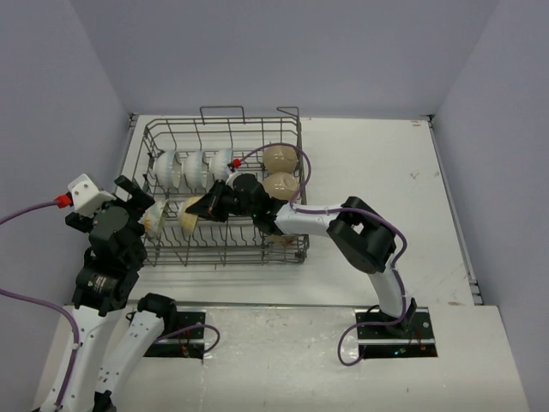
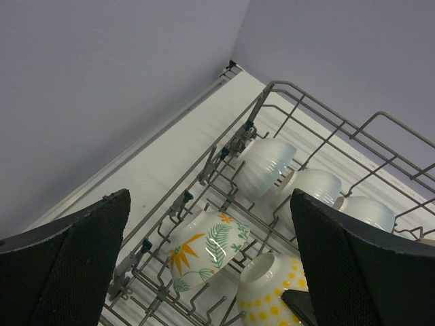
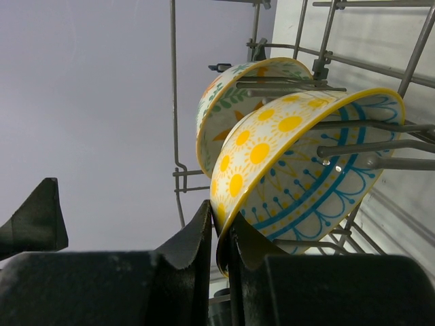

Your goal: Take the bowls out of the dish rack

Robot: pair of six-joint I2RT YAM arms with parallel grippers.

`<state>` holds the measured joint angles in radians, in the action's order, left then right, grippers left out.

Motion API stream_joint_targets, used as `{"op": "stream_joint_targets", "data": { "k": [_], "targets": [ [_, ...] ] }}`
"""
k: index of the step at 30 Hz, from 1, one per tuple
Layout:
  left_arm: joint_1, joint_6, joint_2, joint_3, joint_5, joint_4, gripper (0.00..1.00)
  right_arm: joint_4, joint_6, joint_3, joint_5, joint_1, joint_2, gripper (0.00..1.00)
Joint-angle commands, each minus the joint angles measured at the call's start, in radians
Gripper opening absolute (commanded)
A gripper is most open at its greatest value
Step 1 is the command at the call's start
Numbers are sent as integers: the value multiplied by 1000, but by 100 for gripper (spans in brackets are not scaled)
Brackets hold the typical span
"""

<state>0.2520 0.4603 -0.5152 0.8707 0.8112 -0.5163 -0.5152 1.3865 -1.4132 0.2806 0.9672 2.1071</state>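
Note:
The grey wire dish rack (image 1: 296,129) holds three white bowls (image 1: 196,166) in its back row and three beige bowls (image 1: 281,172) at the right. A yellow sun-dotted bowl (image 1: 192,215), blue-painted inside, stands on edge in the front row. A leaf-patterned bowl (image 1: 154,218) is next to it on the left. My right gripper (image 1: 210,204) reaches into the rack. In the right wrist view it (image 3: 221,227) is shut on the yellow bowl's (image 3: 299,163) rim. My left gripper (image 1: 137,202) is open and empty above the rack's left end, over the leaf bowl (image 2: 207,248).
The rack (image 2: 285,92) sits near the left wall, with its looped handles at the back. White table (image 1: 386,180) lies to the right of the rack and in front of it. The right arm's purple cable (image 1: 300,176) crosses above the beige bowls.

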Motion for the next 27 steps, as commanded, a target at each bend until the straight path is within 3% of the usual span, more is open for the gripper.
{"op": "stream_joint_targets", "data": {
  "k": [1, 16, 27],
  "targets": [
    [7, -14, 9, -4, 16, 41, 100, -278, -12, -55, 42, -35, -96, 0],
    [7, -15, 9, -4, 11, 45, 100, -348, -18, -72, 123, -59, -79, 0],
    [7, -15, 9, -6, 11, 47, 100, -379, 25, -86, 92, -59, -79, 0]
  ]
}}
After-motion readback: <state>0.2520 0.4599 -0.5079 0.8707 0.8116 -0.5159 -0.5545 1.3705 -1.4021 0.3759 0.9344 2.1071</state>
